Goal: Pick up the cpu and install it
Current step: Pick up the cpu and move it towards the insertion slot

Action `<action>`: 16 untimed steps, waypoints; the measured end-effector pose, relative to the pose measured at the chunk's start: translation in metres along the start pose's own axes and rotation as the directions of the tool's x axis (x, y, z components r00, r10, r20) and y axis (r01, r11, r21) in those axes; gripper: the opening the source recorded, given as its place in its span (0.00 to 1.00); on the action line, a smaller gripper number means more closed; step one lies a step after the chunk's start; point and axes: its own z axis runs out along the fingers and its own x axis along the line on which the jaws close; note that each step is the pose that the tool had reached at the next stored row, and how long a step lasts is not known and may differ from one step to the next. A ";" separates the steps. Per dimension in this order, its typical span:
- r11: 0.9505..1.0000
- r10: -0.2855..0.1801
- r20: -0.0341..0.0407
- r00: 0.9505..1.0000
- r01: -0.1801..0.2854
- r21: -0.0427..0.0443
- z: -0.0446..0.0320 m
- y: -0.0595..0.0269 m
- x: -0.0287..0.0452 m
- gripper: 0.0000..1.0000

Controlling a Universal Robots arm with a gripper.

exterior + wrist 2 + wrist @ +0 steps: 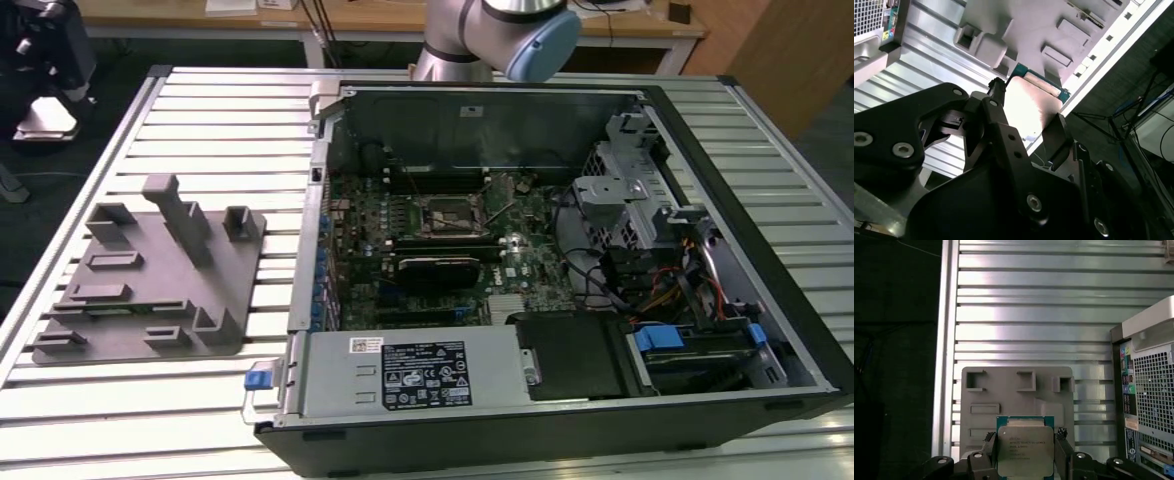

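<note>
Gripper (1025, 440) jaws pinch the cpu (1025, 454) by two opposite edges; the thin, light, rigid chip seems fragile underneath, so edge contact suits it.

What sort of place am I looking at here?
Probably a robotics lab or test bench: an opened computer case sits on a slatted metal table, a robot arm stands by it, and its gripper holds a cpu.

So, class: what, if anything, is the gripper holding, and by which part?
The cpu, pinched at two opposite edges between the fingers, its silvery lid uncovered.
</note>
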 end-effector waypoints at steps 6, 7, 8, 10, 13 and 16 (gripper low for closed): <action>1.000 0.001 0.000 1.000 -0.001 0.006 0.0004 0.0008 -0.0179 0.54; 1.000 0.001 0.000 1.000 -0.001 0.007 0.0005 0.0009 -0.0209 0.54; 1.000 0.001 0.000 1.000 -0.001 0.007 0.0005 0.0010 -0.0239 0.54; 1.000 0.001 0.000 1.000 -0.001 0.007 0.0006 0.0011 -0.0301 0.54; 1.000 0.001 0.000 1.000 -0.001 0.009 0.0008 0.0014 -0.0397 0.54; 1.000 0.001 0.000 1.000 -0.001 0.013 0.0009 0.0017 -0.0483 0.54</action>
